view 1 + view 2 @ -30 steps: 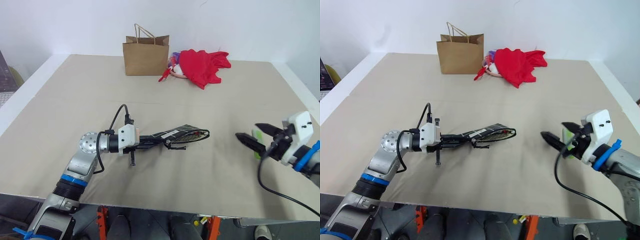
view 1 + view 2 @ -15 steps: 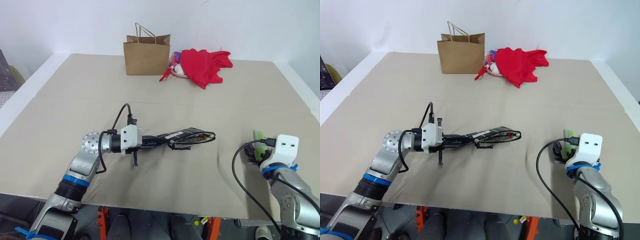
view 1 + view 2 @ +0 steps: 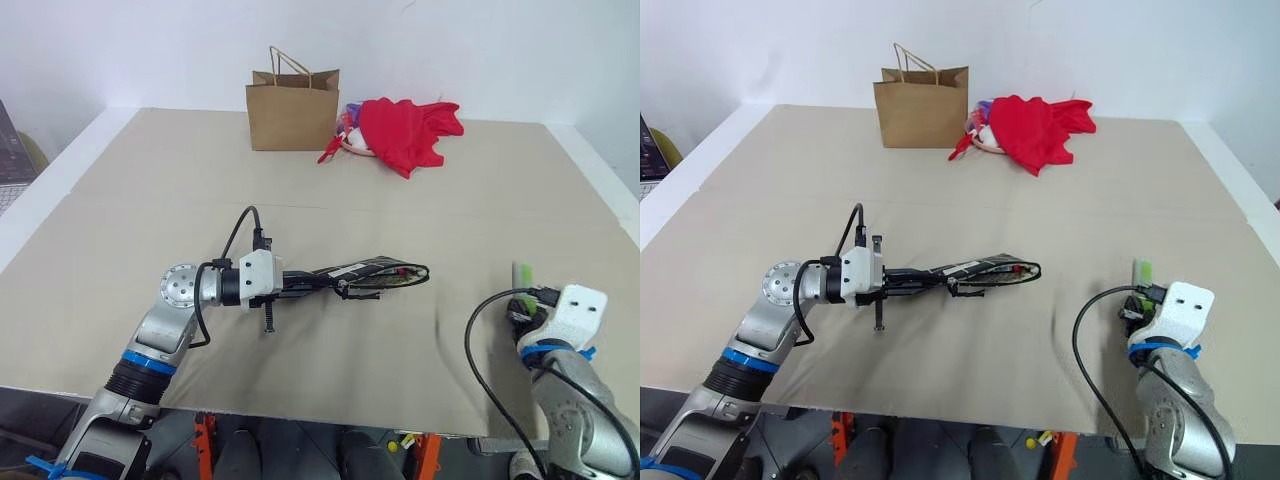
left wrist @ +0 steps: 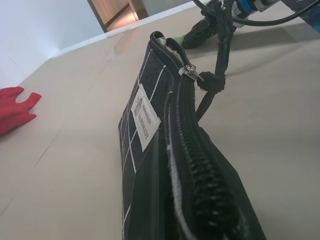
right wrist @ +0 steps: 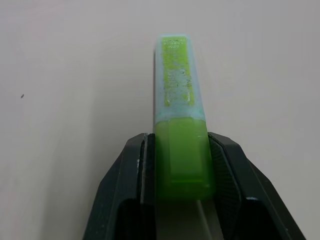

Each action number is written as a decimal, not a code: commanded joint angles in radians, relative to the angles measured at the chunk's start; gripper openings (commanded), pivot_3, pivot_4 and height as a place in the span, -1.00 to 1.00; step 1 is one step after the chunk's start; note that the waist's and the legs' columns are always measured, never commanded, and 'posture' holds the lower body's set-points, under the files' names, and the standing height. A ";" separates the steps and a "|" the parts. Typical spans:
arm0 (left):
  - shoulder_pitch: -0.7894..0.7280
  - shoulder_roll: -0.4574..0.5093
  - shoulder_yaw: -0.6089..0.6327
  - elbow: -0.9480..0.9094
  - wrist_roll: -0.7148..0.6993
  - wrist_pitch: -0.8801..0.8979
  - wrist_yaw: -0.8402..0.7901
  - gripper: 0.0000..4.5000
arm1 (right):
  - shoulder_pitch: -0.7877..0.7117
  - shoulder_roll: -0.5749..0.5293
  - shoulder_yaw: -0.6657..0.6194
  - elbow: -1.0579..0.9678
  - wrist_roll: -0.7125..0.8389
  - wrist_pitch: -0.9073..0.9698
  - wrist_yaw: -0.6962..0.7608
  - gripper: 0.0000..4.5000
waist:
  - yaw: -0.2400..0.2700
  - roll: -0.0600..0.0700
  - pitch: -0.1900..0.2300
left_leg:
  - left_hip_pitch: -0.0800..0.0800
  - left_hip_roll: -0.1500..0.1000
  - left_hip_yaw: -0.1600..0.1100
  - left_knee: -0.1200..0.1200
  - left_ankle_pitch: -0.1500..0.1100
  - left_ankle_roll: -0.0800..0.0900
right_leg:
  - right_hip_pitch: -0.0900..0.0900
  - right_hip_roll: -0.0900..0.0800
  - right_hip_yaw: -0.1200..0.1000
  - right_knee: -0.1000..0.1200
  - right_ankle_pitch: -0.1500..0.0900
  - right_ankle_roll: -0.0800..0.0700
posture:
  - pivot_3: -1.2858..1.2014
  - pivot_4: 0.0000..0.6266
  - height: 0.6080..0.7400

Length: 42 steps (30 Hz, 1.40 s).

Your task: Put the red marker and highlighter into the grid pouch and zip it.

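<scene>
- The right gripper [image 5: 182,165] has its two black fingers [image 5: 136,170] pressed against the sides of the highlighter [image 5: 179,130], low at the table's [image 3: 150,200] right edge near the front corner; labelled body pointing away.
- The left gripper [image 3: 290,283] is clamped on one end of the grid pouch [image 3: 375,273], held level above the table's middle, mouth gaping toward the right edge.
- Step in hand, as I judge: grasping the highlighter. Next calls for lifting it and steering it into the open mouth, then zipping.
- A trace of red inside the mouth may be the red marker; too small to tell.
- Count: one highlighter, one pouch, one brown paper bag [image 3: 292,108] and one red cloth heap [image 3: 405,130] at the far edge.
</scene>
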 commanded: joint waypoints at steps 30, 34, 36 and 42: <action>-0.013 -0.020 -0.010 -0.048 -0.014 -0.075 -0.045 -1.00 | -0.107 -0.867 0.143 0.104 0.377 -0.137 1.403 -0.51 | 0.003 -0.001 0.004 | -0.002 -0.009 -0.001 0.003 -0.001 0.002 | 0.003 -0.010 -0.002 -0.001 -0.003 0.005 | 0.03 -0.52 1.00; -0.016 -0.027 -0.016 -0.049 -0.006 -0.090 -0.041 -1.00 | -0.126 -0.866 0.167 0.124 0.358 -0.149 1.408 -0.51 | 0.003 -0.001 0.004 | -0.002 -0.009 -0.001 0.004 -0.001 0.002 | 0.003 -0.010 -0.002 -0.001 -0.003 0.005 | 0.03 -0.52 1.00; -0.015 -0.030 -0.017 -0.050 -0.004 -0.094 -0.037 -1.00 | -0.138 -0.864 0.179 0.125 0.363 -0.140 1.409 -0.51 | 0.003 -0.001 0.004 | -0.002 -0.009 -0.001 0.004 -0.001 0.002 | 0.003 -0.010 -0.002 -0.001 -0.003 0.005 | 0.03 -0.52 1.00; -0.012 -0.037 -0.025 -0.054 -0.003 -0.108 -0.030 -1.00 | -0.202 -0.855 0.252 0.140 0.362 -0.105 1.396 -0.51 | 0.003 -0.001 0.004 | -0.002 -0.009 -0.001 0.004 -0.001 0.002 | 0.003 -0.010 -0.002 -0.001 -0.003 0.005 | 0.03 -0.52 1.00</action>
